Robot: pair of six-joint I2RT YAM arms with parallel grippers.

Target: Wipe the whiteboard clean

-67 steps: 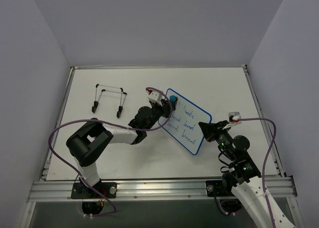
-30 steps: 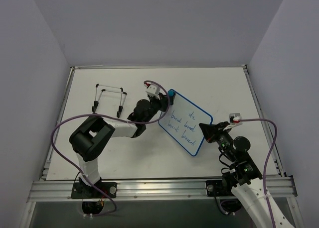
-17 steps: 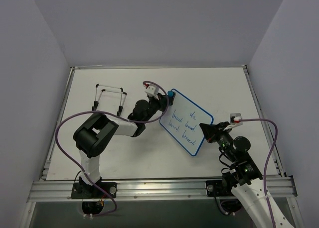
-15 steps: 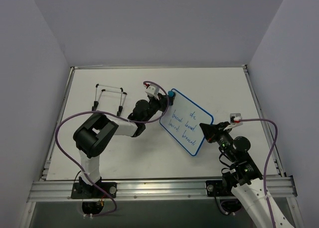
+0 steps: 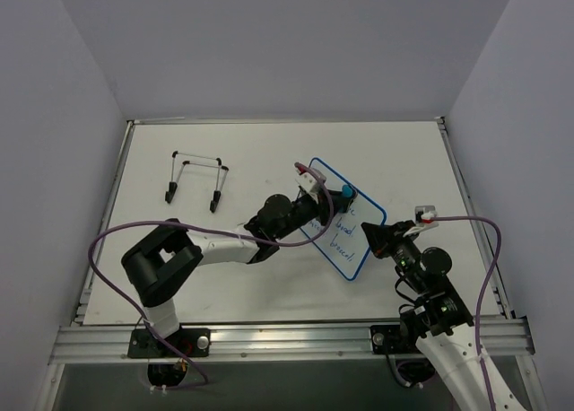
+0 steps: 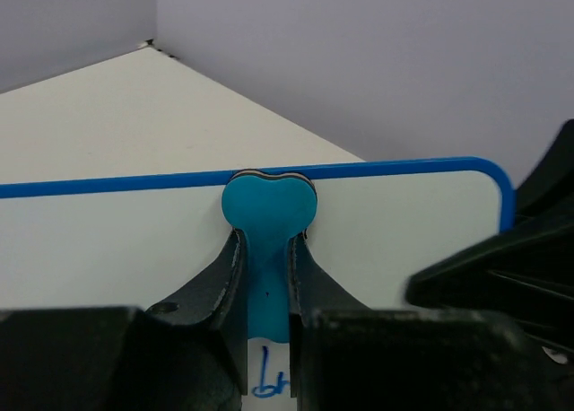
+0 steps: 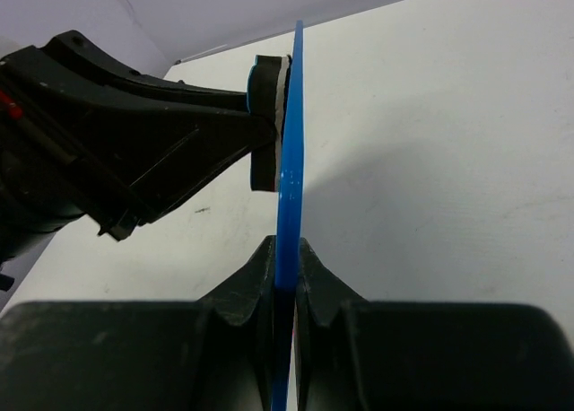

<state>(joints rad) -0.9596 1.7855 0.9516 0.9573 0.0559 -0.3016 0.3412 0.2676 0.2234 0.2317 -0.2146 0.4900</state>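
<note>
The whiteboard [image 5: 352,255] sits toward 3 o'clock of the counter's [image 5: 269,142] middle, raised on a slant rather than lying flat. Whether its low edge touches the counter I cannot tell. The right arm [image 5: 430,285] comes up from 5 o'clock, and the right jaws pinch the board's blue rim at about 4 o'clock of the board. In the right wrist view the whiteboard [image 7: 289,160] shows edge-on, a thin blue line clamped between the two black fingers.

The left arm [image 5: 224,242] stretches across from 7 o'clock. The left jaws are pressed tight on the stem of a small blue eraser [image 5: 345,192], whose head lies against the board's face near its rim at 1 o'clock. In the left wrist view the eraser [image 6: 268,205] touches the rim, and the board's white face spreads to either side.

Blue handwriting [image 5: 339,240] covers the lower part of the face. A black wire stand [image 5: 199,159] stands well apart at 10 o'clock.
</note>
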